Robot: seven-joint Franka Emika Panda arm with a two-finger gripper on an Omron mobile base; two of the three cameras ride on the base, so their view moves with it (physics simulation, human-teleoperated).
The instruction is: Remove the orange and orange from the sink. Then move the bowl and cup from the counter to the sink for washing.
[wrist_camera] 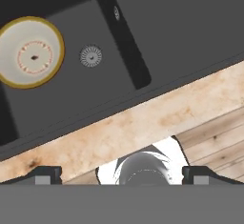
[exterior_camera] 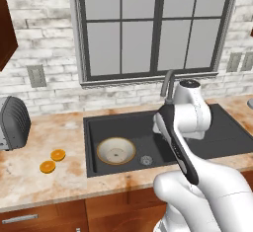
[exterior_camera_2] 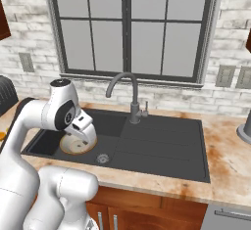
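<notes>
Bowl (exterior_camera: pixel 116 150): wide, shallow, cream inside with a tan rim; sits in the sink (exterior_camera: pixel 99 127) basin beside the drain (exterior_camera: pixel 146 160). Probably rigid, breakable and slick; best pinched at the rim. Oranges (exterior_camera: pixel 53 161): two, on the counter (exterior_camera: pixel 29 176) left of the sink. Gripper (wrist_camera: pixel 122 174): spread wide, empty, above the sink's front edge. Faucet (exterior_camera_2: pixel 128 94) and window (exterior_camera_2: pixel 132 28) behind.

Kitchen wall with window (exterior_camera: pixel 155 26) above brown cabinets (exterior_camera: pixel 44 216)

The window, dark-framed and divided into grey panes, is set in a whitewashed brick wall (exterior_camera: pixel 42 33). Left of the window a grey outlet plate (exterior_camera: pixel 36 76) is mounted; two more plates (exterior_camera_2: pixel 225 76) are seen to its right. A dark ribbed appliance (exterior_camera: pixel 12 122) is placed low to the window's left. A dark wood upper cabinet (exterior_camera: pixel 6 26) is hung further left.
</notes>
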